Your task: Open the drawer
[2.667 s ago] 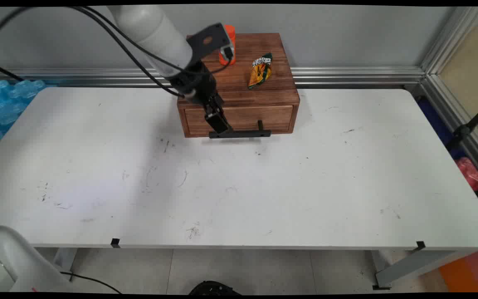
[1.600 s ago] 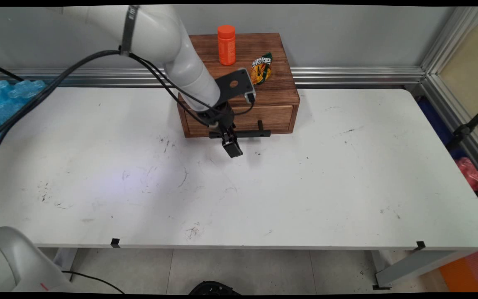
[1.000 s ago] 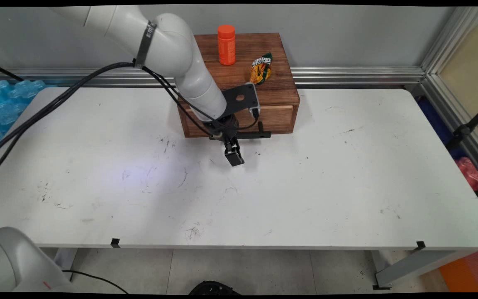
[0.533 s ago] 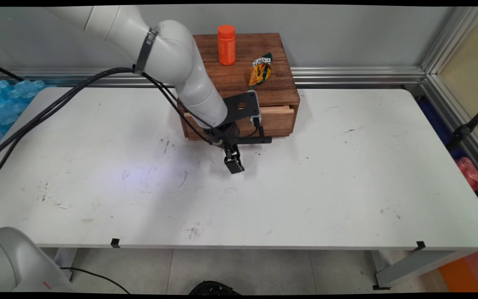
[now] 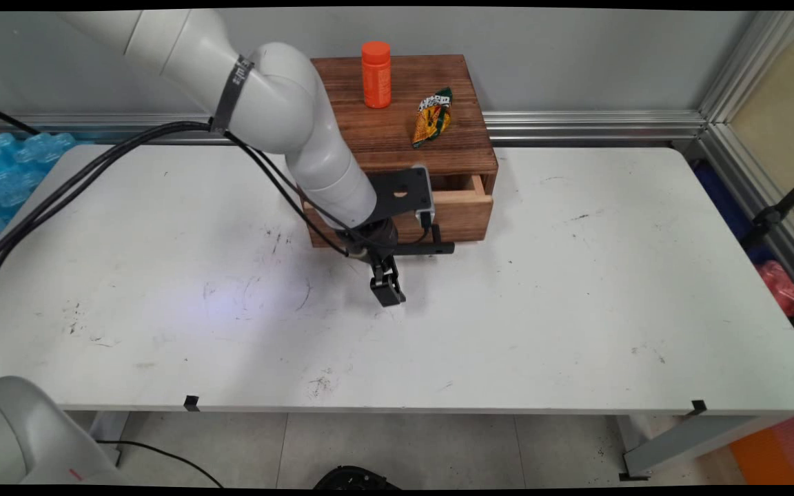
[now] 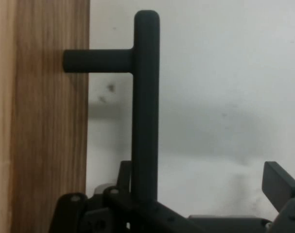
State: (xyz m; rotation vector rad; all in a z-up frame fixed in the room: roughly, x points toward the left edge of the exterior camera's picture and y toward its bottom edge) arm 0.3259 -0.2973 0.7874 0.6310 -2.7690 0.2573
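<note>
The black bar handle [image 6: 146, 104] of the wooden drawer [image 5: 462, 207] runs lengthwise straight away from the gripper [image 5: 387, 293], which is hooked behind it with its fingers [image 6: 280, 184] spread apart, the drawer standing slightly pulled out from the box [image 5: 411, 131] just behind.

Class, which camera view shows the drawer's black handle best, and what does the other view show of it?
The hand view: the black handle fills the frame, its bar and one post against the drawer front sharp. The main view shows the handle only as a short dark bar, largely hidden behind the arm, on the wooden box.
</note>
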